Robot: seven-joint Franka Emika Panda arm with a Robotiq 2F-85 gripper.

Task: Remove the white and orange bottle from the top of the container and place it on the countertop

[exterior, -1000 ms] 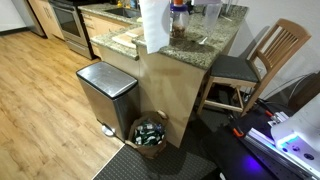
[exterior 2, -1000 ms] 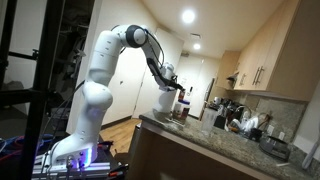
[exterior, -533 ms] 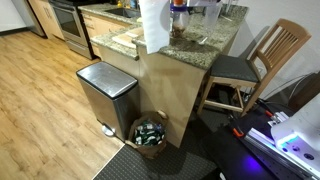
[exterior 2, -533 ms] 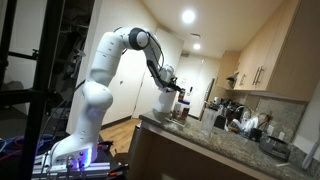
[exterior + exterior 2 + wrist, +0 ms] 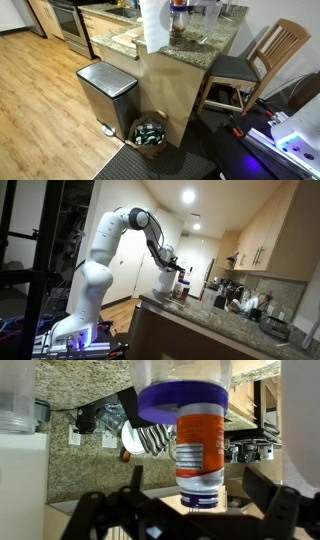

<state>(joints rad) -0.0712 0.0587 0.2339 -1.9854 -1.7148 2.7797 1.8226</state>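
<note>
In an exterior view, the white and orange bottle stands upright on top of the container. The container sits on the countertop near its rounded end, just beside the paper towel roll. A steel trash bin stands on the floor below that end.

In an exterior view from the side, my arm reaches over the countertop, and my gripper hangs above its near edge. The bottle is too small and dark here for me to make out.

In the wrist view, my gripper is spread as wide as it goes. One finger shows on each side of the bottle. The bottle fills the middle of the picture between them with a gap on either side, so I have hold of nothing. Speckled granite shows behind it.
</note>
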